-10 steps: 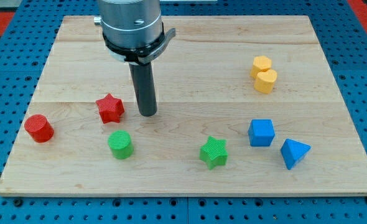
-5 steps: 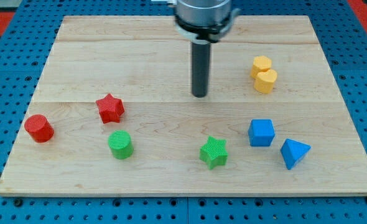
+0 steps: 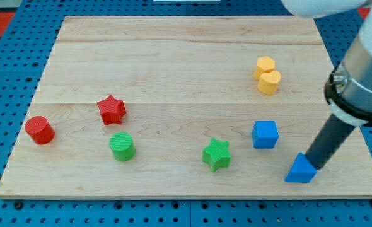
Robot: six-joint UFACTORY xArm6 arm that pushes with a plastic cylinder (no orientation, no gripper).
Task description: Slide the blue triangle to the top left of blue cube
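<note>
The blue triangle (image 3: 301, 169) lies near the board's bottom right corner. The blue cube (image 3: 265, 134) sits up and to the left of it, a short gap away. My tip (image 3: 314, 166) touches the triangle's right side, with the dark rod slanting up to the right toward the arm.
Two yellow blocks (image 3: 267, 74) sit together above the blue cube. A green star (image 3: 216, 154) is left of the cube. A green cylinder (image 3: 122, 146), a red star (image 3: 111, 110) and a red cylinder (image 3: 39, 130) lie on the left of the wooden board (image 3: 173, 57).
My tip swept from the board's left-middle across to the bottom right and reached the blue triangle. The triangle has shifted slightly down and turned. The other blocks have not moved.
</note>
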